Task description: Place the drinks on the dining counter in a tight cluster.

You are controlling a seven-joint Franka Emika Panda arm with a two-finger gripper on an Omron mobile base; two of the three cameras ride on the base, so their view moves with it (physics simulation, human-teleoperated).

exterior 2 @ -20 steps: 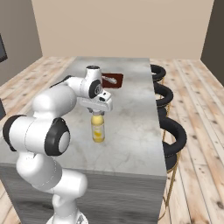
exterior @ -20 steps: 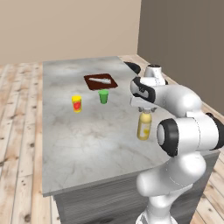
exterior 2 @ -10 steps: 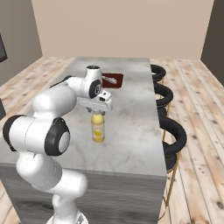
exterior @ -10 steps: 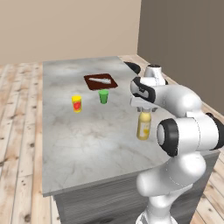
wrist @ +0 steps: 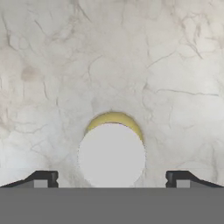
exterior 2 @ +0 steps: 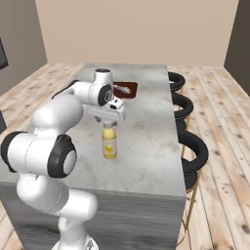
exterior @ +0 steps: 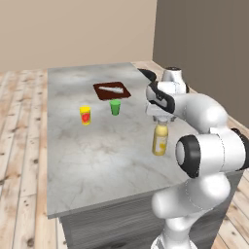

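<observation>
1. Left base view: arm rises from lower right, elbow bent, forearm reaching fwd over the counter (exterior: 97, 146). Wrist points straight down, pincer (exterior: 162, 120) right above the yellow bottle (exterior: 160, 139). The bottle stands upright on the marble top, well in from the counter's right edge, well apart from the other items. Pincer tips hidden behind the hand body here; can't judge the gap from this side.
2. Same view, other items: yellow cup (exterior: 85, 115) w/ red mark and green cup (exterior: 115, 107) stand mid-counter, near each other but not touching. Dark brown board (exterior: 112, 90) lies beyond them w/ a pale object on it, too small to identify. No readable writing; the red mark is just a blob.
3. Right base view: arm comes from lower left, shoulder and elbow big in the foreground, hand vertical over the bottle (exterior 2: 109, 142). Pincer (exterior 2: 109, 120) sits just over the grey cap. Black stools (exterior 2: 194, 155) line the counter's right side.
4. Hand view: looks straight down. Grey cap (wrist: 111, 155) is centred between the two dark fingertips (wrist: 41, 178). Tips stand wide, clear marble visible between each tip and the cap, so nothing gripped. A yellow shoulder of the bottle peeks past the cap's top edge. No label visible.
</observation>
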